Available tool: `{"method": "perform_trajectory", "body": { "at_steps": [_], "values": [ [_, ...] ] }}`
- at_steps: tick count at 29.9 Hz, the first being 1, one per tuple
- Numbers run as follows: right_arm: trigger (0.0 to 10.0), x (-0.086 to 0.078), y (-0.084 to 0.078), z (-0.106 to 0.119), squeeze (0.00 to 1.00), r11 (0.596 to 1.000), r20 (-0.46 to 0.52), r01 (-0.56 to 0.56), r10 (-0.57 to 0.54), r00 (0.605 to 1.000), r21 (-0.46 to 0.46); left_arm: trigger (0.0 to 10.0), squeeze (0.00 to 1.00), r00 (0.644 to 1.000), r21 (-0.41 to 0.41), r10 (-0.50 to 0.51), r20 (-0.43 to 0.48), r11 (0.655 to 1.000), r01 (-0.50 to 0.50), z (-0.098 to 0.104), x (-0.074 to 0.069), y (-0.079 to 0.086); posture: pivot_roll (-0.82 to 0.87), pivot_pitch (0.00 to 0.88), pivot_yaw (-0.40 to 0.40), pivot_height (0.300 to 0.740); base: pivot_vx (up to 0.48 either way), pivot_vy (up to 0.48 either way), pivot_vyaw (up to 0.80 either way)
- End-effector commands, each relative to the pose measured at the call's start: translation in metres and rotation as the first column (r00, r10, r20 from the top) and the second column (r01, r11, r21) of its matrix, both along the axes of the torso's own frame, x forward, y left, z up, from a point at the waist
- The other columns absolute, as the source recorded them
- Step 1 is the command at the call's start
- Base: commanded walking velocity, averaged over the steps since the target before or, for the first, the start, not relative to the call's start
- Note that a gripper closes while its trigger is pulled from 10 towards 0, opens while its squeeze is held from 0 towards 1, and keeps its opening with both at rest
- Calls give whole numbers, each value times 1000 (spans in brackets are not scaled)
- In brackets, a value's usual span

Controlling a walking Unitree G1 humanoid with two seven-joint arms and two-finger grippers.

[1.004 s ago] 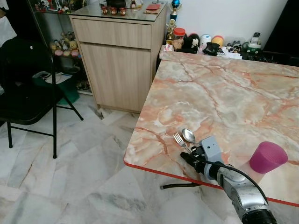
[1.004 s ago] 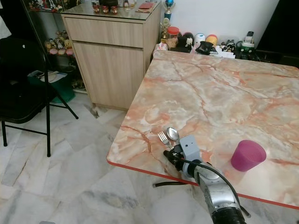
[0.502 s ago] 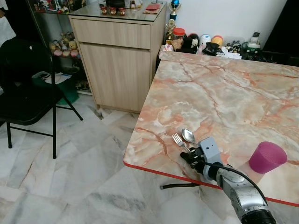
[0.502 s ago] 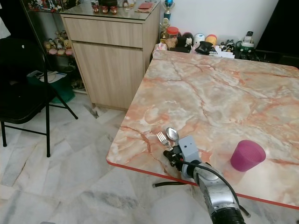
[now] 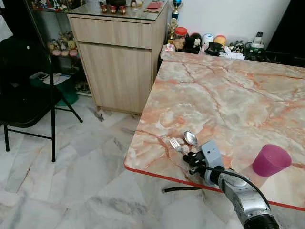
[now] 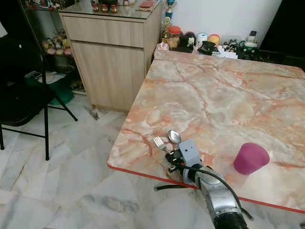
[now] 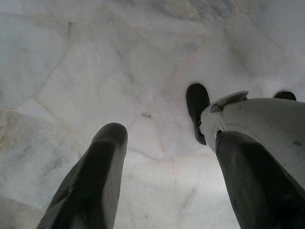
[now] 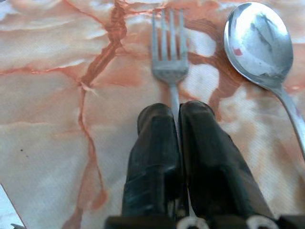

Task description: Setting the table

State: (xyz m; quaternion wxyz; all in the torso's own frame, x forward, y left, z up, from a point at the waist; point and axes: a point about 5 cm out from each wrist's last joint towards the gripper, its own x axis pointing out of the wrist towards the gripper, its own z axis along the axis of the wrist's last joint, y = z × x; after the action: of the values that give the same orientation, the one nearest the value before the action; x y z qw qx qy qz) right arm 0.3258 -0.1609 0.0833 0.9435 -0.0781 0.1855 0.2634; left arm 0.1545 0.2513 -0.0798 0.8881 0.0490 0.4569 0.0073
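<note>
A metal fork and a metal spoon lie side by side on the marble table, near its front left corner. My right gripper rests low at the table's edge, shut on the fork's handle; its fingertips press together around the thin stem. The fork's head sits a little left of the spoon's bowl. A pink plastic cup stands upright to the right of my right arm. My left gripper hangs open over the marble floor.
A wooden cabinet stands at the table's far left corner, and a black folding chair is further left. Jars, toys and small items crowd the table's far edge. A black table leg rests on the floor under the table.
The fork's head has shifted left, away from the spoon, with my right gripper still closed on its handle. The spoon and cup have stayed put.
</note>
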Motion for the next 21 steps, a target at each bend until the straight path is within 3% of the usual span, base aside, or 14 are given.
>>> {"method": "perform_trajectory", "body": {
  "at_steps": [1,14,15,21],
  "values": [
    [0,-13,-8,-26,0,999,-115,26,-31,993,-48,10000,0,999,-6,12,-47,1000,-13,-5,-12,0,5,143,-10,740,0,0,0],
    [0,-8,-4,-20,0,998,-57,67,-68,996,-15,10000,0,999,1,18,-51,1000,-18,-5,-16,6,6,137,-12,740,0,0,0],
    [10000,-4,-3,-13,0,995,-2,98,-98,995,5,10000,0,999,4,20,-50,1000,-20,-4,-16,7,5,138,-12,740,0,0,0],
    [10000,11,3,21,0,979,183,181,-195,964,91,10000,0,999,5,19,-41,1000,-19,-3,-12,6,3,136,-13,740,0,0,0]
  ]
}}
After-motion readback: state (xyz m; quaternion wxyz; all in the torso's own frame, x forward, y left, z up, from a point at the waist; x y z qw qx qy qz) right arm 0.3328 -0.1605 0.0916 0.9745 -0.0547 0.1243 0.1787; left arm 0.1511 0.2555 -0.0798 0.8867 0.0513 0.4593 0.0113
